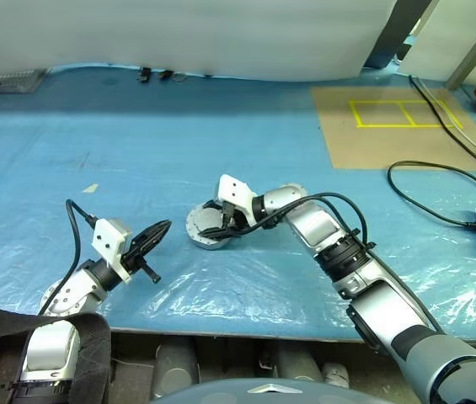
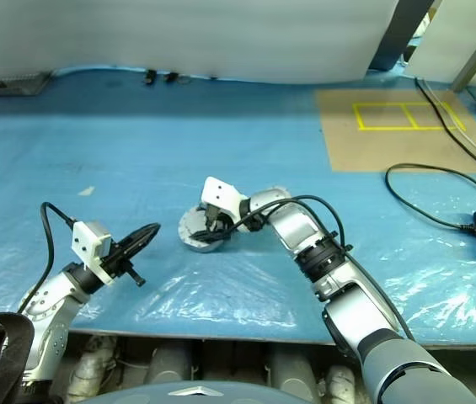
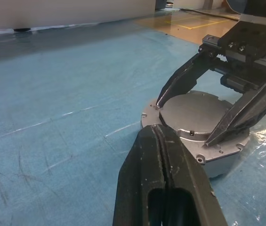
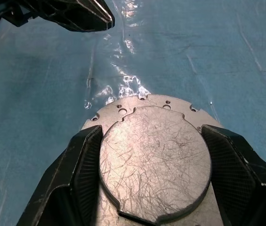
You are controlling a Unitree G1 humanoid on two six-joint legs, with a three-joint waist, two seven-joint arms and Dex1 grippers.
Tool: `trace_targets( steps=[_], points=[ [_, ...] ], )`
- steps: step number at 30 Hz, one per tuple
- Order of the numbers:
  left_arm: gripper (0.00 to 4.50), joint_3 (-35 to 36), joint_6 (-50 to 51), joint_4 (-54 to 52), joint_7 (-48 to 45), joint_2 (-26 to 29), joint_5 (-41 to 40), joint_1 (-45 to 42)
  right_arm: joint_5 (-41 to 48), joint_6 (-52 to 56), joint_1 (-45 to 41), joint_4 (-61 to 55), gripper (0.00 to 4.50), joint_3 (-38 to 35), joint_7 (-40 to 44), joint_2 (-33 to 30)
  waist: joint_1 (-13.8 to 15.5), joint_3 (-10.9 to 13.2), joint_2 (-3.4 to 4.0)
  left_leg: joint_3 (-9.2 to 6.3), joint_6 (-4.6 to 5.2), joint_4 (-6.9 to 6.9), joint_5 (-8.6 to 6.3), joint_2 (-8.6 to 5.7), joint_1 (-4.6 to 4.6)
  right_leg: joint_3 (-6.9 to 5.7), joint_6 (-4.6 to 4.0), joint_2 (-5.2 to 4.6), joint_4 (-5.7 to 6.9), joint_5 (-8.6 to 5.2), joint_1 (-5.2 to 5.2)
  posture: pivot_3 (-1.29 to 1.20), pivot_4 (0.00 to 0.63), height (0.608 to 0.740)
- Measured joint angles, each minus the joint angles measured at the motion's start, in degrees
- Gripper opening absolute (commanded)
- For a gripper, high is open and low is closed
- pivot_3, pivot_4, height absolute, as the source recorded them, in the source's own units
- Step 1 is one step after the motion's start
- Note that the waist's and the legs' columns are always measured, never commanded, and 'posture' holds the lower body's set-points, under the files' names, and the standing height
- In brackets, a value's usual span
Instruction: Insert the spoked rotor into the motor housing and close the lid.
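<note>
At the left of the blue-sheeted table (image 1: 136, 143), the left gripper (image 1: 155, 236) hangs a little above the surface with its two black fingers pressed together and nothing between them; it points roughly level toward the middle of the table, where the motor housing (image 1: 201, 229) sits just beyond its tips. Housing: a flat round metal body resting on the sheet, axis upright, flange with small holes around the rim. Lid (image 4: 154, 163): a scratched grey disc lying flat on top of the housing, seemingly seated in its recess. Rotor cannot be seen, presumably under the lid. Further right, the right gripper (image 1: 226, 220) comes in from the right side with the forearm stretched across the table and the wrist bent down and toward the left; its fingers (image 4: 81, 160) straddle the lid, one on each side of the disc's edge, close against it or touching, though contact cannot be confirmed. Judgement: the right arm is the one in position, directly over the part, so what remains appears to be seating the lid squarely, with pressure straight down along the housing axis.
</note>
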Motion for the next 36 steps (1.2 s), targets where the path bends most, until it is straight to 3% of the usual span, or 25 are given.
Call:
trace_targets(
  steps=[7, 13, 18, 24, 29, 36],
  points=[
    [0.0, -0.8, 0.0, 0.2, 0.1, -0.1, 0.0, -1.0, -0.9, -3.3, 0.0, 2.4, 2.98, 0.1, -0.8, 0.4, 0.0, 0.0, 0.0, -0.01, 0.04, 0.0, -0.02, -0.02, 0.47, 0.09, 0.04, -0.01, 0.01, -0.02, 0.41, 0.0, 0.15, 0.74],
    [0.0, -5.4, 2.3, 3.1, 1.6, -1.5, 0.8, -9.7, -0.9, -3.2, 0.0, 3.1, 2.98, -0.1, -1.3, 0.7, 0.0, 0.0, 0.01, -0.05, 0.04, 0.02, -0.02, -0.04, 0.76, 0.14, 0.35, -0.02, 0.1, -0.19, 0.69, 0.0, 0.15, 0.74],
    [0.0, -11.8, 7.8, 8.3, 2.1, -1.2, 4.2, -17.5, -0.8, -2.1, 0.0, 3.0, 2.98, -0.6, -1.8, 1.3, 0.0, 0.0, 0.03, -0.05, 0.04, 0.03, -0.02, -0.05, 0.74, 0.16, 0.05, -0.02, 0.11, -0.02, 0.67, 0.0, 0.15, 0.74],
    [0.0, -16.6, 14.8, 9.5, -0.5, 2.7, 6.6, -21.8, -0.8, -1.1, 0.0, 2.9, 2.98, -0.8, -2.2, 1.7, 0.0, 0.0, 0.07, -0.06, 0.03, -0.01, -0.02, -0.08, 0.74, 0.2, 0.01, -0.02, 0.08, -0.01, 0.66, 0.0, 0.15, 0.74],
    [0.0, -17.3, 16.8, 9.2, -0.9, 3.0, 6.6, -22.7, -0.3, 1.1, 0.0, 2.6, 4.47, -2.6, -2.9, 2.1, 0.0, 0.0, 0.07, -0.07, 0.03, 0.01, -0.02, -0.08, 0.74, 0.2, 0.02, -0.04, 0.06, -0.01, 0.69, 0.0, 0.15, 0.74],
    [0.0, -16.8, 17.0, 8.5, -1.0, 3.5, 6.6, -22.2, 2.2, -0.9, 2.4, 1.4, 4.47, -5.3, -2.3, 1.8, 0.0, 0.0, 0.07, -0.06, 0.03, -0.07, -0.02, -0.07, 0.59, 0.17, 0.01, -0.03, -0.15, 0.0, 0.61, 0.0, 0.15, 0.74]
  ],
)
